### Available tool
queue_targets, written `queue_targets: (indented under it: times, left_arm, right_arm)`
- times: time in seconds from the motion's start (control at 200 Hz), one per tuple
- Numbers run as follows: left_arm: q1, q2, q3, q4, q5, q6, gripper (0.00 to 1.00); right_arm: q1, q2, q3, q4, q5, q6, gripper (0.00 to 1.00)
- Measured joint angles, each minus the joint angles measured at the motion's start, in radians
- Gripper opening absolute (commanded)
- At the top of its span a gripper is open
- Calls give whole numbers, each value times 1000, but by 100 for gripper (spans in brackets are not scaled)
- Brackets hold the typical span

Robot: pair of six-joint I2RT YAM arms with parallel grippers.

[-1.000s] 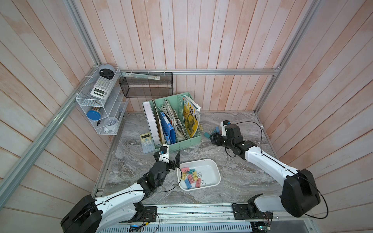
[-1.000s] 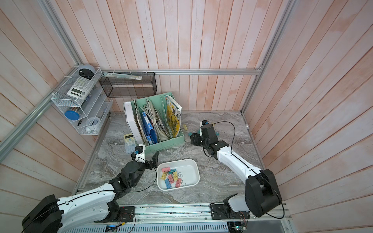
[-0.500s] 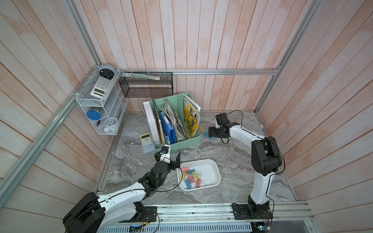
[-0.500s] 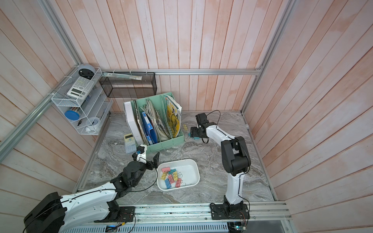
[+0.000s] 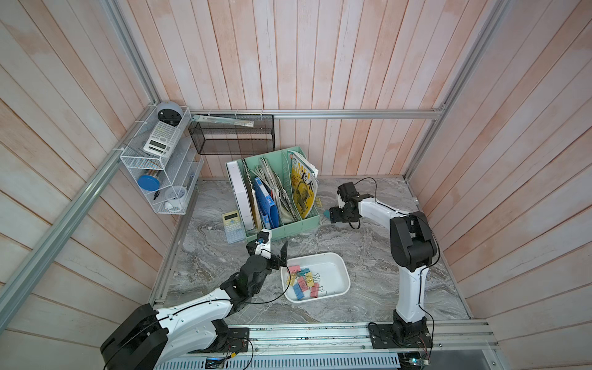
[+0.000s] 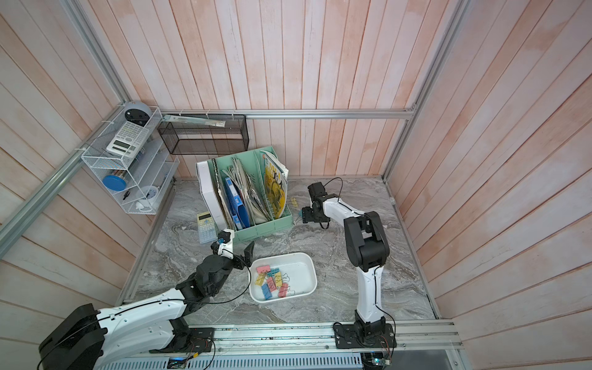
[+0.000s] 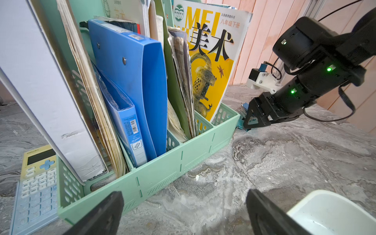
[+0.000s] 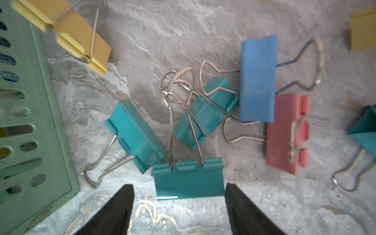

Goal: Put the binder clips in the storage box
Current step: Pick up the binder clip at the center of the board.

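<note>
Where the loose clips are lying: a small heap of loose clips (image 8: 203, 114) is lying on the bench (image 5: 368, 256), just beside the end wall of the organizer (image 5: 288, 227) and well apart from the box (image 5: 339, 266). Stored clips (image 5: 304, 283) are already lying inside the box.
Right hand: the right hand (image 8: 178, 185) is being held low over the heap. It is released, with nothing being grasped.
Key relation: a teal clip (image 8: 188, 179) is lying directly ahead, between the fingertips. Its long axis is running from finger to finger, so its short ends, not its flat faces, are being presented to the jaws. Its wire handles are pointing away from the hand and crossing a second teal clip (image 8: 201, 116).
Judgement: closing now is likely to squeeze the clip lengthwise, and the tangled handles are at risk of dragging a neighbour along.
Nearer arm: the heap is being reached by the right arm alone. The left hand (image 5: 272, 253) is being held open and empty beside the box.
Hidden: in both top views the heap is mostly being covered by the right hand, with only a yellow clip (image 5: 318, 201) and part of a teal one showing. In the right wrist view, clips are being cut off at the edge and no count is being attempted. Whether either finger is touching the teal clip cannot be told.
</note>
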Motion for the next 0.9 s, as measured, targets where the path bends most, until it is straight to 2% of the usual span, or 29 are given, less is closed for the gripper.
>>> queue_targets:
  times: [0.255, 0.485, 0.67, 0.9]
  left_arm:
    - [0, 0, 0, 0, 0, 0, 100]
    - [0, 0, 0, 0, 0, 0, 100]
    - [0, -2, 0, -3, 0, 1, 100]
    - [0, -15, 2, -10, 0, 3, 100]
  right_arm:
    - [0, 11, -2, -5, 8, 3, 45]
    - [0, -66, -89, 10, 31, 8, 44]
    - [0, -298, -275, 69, 13, 60, 44]
    - [45, -743, -583, 164, -14, 180, 42]
